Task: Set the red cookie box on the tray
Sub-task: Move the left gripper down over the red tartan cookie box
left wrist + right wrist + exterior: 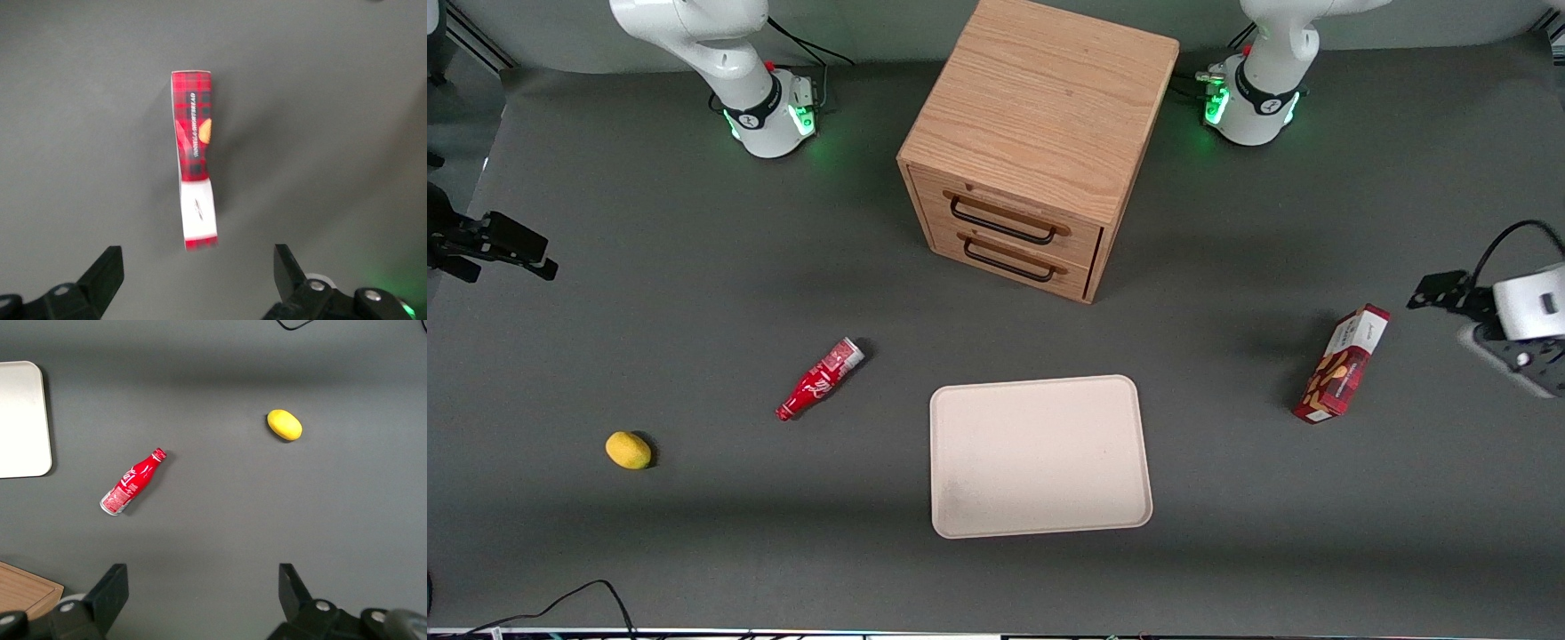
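Observation:
The red cookie box (1343,364) stands on its long edge on the grey table toward the working arm's end, its white label band at the end farther from the front camera. The cream tray (1040,455) lies flat and bare near the table's middle, well apart from the box; a part of it shows in the right wrist view (23,420). My left gripper (1438,292) hovers above the table just off the box's white end. In the left wrist view the gripper (198,280) is open and holds nothing, with the box (193,157) ahead of its fingertips (107,270).
A wooden two-drawer cabinet (1040,133) stands farther from the front camera than the tray. A small red bottle (818,380) and a yellow fruit (629,450) lie toward the parked arm's end. A black cable (578,597) runs along the table's front edge.

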